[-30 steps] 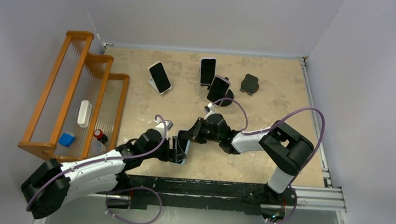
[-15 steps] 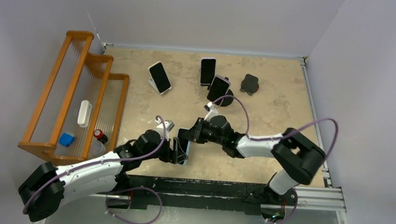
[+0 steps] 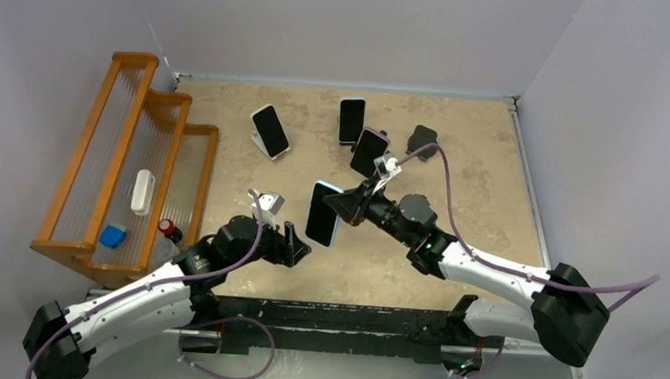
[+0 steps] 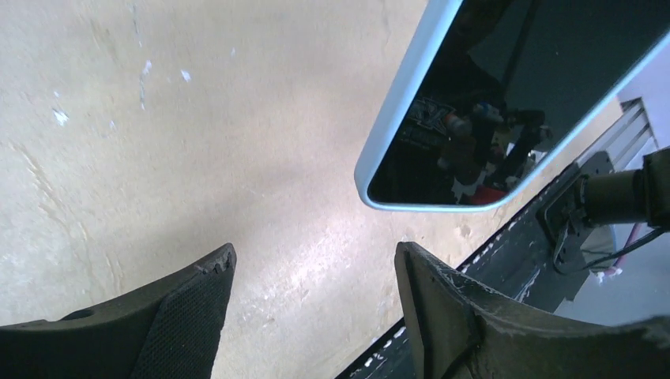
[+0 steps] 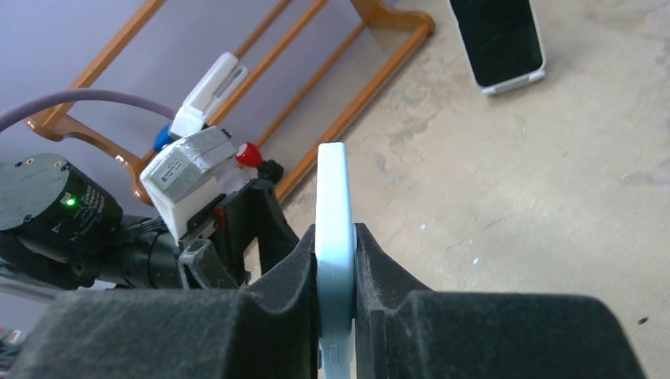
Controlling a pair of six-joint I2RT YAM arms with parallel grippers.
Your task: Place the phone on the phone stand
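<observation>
Looks like the handover's done. A second ago both tools were bunched up on the phone (image 3: 322, 213) near the front of the table (image 3: 480, 194). Now the left tool (image 3: 297, 244) has let go and sits just to the near left of it, jaws wide with nothing in them. Its wrist view shows only bare table between the fingers (image 4: 190, 312), with the phone's corner hanging clear above.

The right tool (image 3: 343, 205) has the phone to itself now. It's clamped narrow across the front and back faces and holds the phone up in the air screen up, further from the near edge than it was. The right arm has mostly lifted straight up to get there.

For the task, I'd say pickup is sorted and only the carry and placement are left. The one empty stand (image 3: 416, 135) is black and sits at the far right, with the right arm's cable draped close by it. Three more phones (image 3: 270, 131) are already propped along the far side. The nearest of those sits close to the straight path, so I'd guess that's the thing to watch.
</observation>
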